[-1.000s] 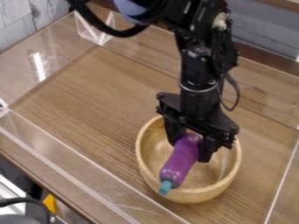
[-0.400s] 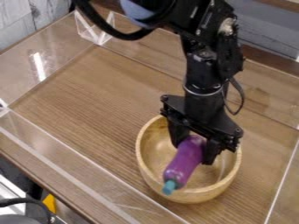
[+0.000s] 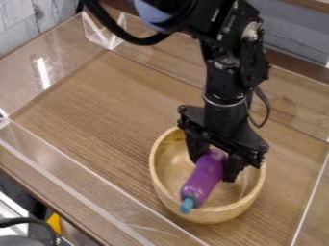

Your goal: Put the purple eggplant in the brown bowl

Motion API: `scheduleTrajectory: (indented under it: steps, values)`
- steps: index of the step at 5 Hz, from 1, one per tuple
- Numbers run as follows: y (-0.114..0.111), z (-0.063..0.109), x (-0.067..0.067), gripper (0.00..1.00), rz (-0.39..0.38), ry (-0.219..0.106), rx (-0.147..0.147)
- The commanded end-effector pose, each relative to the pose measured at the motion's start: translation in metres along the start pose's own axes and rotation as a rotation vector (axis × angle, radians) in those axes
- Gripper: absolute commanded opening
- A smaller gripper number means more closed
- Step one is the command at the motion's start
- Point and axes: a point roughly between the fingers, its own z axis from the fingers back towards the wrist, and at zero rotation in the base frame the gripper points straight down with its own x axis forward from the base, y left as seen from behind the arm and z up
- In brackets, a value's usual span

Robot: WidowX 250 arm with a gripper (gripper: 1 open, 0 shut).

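Note:
The brown bowl [image 3: 160,179] sits on the wooden table at the lower right of the camera view. Inside it, the purple eggplant [image 3: 201,183] lies tilted, its teal stem tip [image 3: 187,204] pointing down toward the bowl's near side. My gripper [image 3: 216,165] points straight down into the bowl. Its black fingers are shut on the eggplant's upper end, which they partly hide.
Clear acrylic walls [image 3: 52,67] ring the wood-grain tabletop [image 3: 103,115]. A low clear front panel [image 3: 90,197] runs along the near edge. My black arm [image 3: 232,58] rises over the bowl toward the top of the view.

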Motion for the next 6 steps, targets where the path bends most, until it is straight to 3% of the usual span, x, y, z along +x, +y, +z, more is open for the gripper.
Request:
scheduleTrajectory:
  steps: [1,6]
  values:
    - [-0.0059,0.0098,0.01,0.0,-0.013,-0.047,-0.007]
    - [-0.0071,0.0125,0.0098,0.0,-0.004,-0.051,-0.013]
